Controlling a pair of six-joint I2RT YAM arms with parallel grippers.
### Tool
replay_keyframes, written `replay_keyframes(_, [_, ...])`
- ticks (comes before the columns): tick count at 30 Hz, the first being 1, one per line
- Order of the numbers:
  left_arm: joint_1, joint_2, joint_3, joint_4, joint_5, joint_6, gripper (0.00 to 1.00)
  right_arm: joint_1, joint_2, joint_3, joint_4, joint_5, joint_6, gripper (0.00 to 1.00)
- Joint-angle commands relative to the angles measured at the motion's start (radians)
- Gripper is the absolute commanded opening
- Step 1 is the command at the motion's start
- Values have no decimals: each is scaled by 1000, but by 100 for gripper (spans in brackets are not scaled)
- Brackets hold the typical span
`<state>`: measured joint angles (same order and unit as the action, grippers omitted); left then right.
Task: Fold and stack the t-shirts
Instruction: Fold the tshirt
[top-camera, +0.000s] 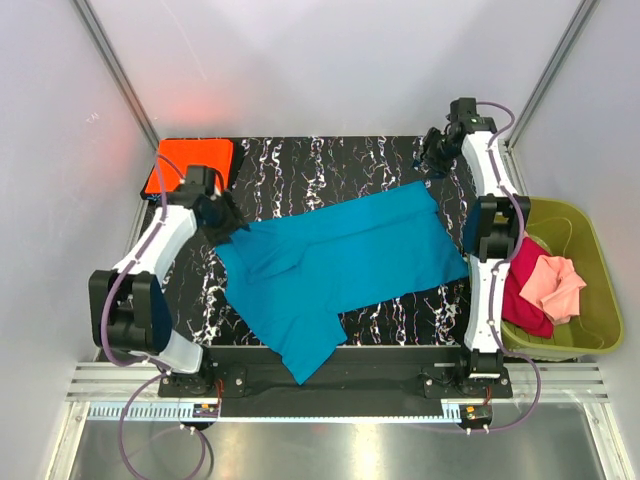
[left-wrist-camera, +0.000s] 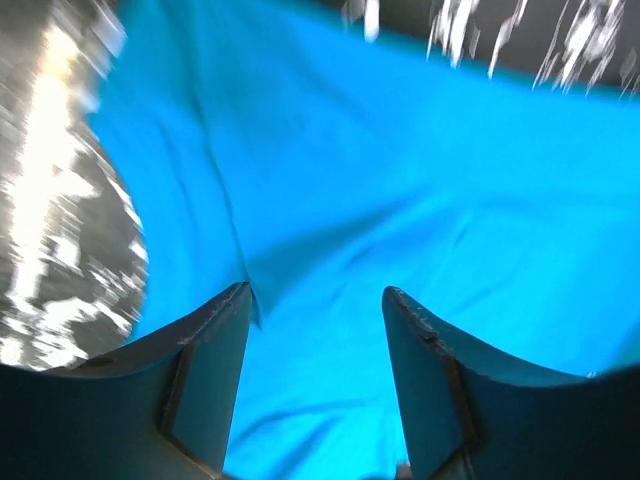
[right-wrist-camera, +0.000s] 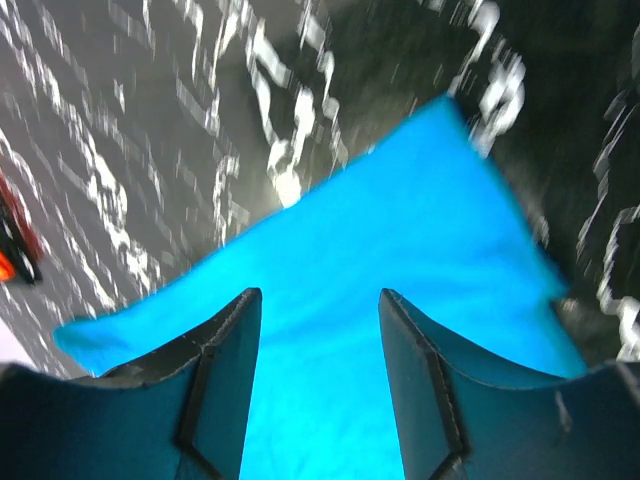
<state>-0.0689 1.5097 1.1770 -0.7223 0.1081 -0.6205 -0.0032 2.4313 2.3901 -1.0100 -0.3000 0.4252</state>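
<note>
A teal-blue t-shirt (top-camera: 340, 262) lies spread across the black marbled table (top-camera: 330, 160), with one part hanging over the near edge. My left gripper (top-camera: 226, 226) hovers over the shirt's left edge. In the left wrist view the left gripper (left-wrist-camera: 315, 295) is open, with only flat teal cloth (left-wrist-camera: 400, 180) beneath it. My right gripper (top-camera: 436, 160) is at the shirt's far right corner. In the right wrist view the right gripper (right-wrist-camera: 320, 295) is open above that corner of the cloth (right-wrist-camera: 400, 240). A bright orange board lies flat at the back left.
An olive-green bin (top-camera: 590, 250) stands off the table's right side, holding a magenta-red shirt (top-camera: 525, 290) and a pink shirt (top-camera: 555, 285). White walls and metal posts enclose the table at the back and sides.
</note>
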Motion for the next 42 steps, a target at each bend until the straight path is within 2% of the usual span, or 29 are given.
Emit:
replay_keyframes(1, [-26,-11,-68,50,73,-51,59,81,-101,-125,1,-27,-37,57])
replay_keyframes(4, [-25,15,-74,57,70,-36,59,147,-150,-216,16,-53,-48,56])
replay_keyframes(6, [-23,49,-60,49,33,0,59,236,-190,-273,42,-132,-31,56])
replay_keyframes(9, [-6,117,-5,43,38,51,59,379,-264,-443,183,-241,53,58])
replay_keyframes(13, [14,199,61,44,65,90,59,512,-320,-618,371,-267,162,58])
replay_keyframes(16, [15,251,93,32,68,99,59,549,-327,-713,486,-315,225,57])
replay_keyframes(20, [20,271,84,37,42,99,58,595,-270,-752,602,-405,285,57])
replay_keyframes(30, [21,257,32,60,28,107,58,626,-187,-733,672,-401,331,56])
replay_keyframes(36, [24,262,36,69,35,114,56,631,-225,-810,696,-369,296,52])
replay_keyframes(42, [27,270,38,73,53,110,54,631,-226,-830,706,-366,291,41])
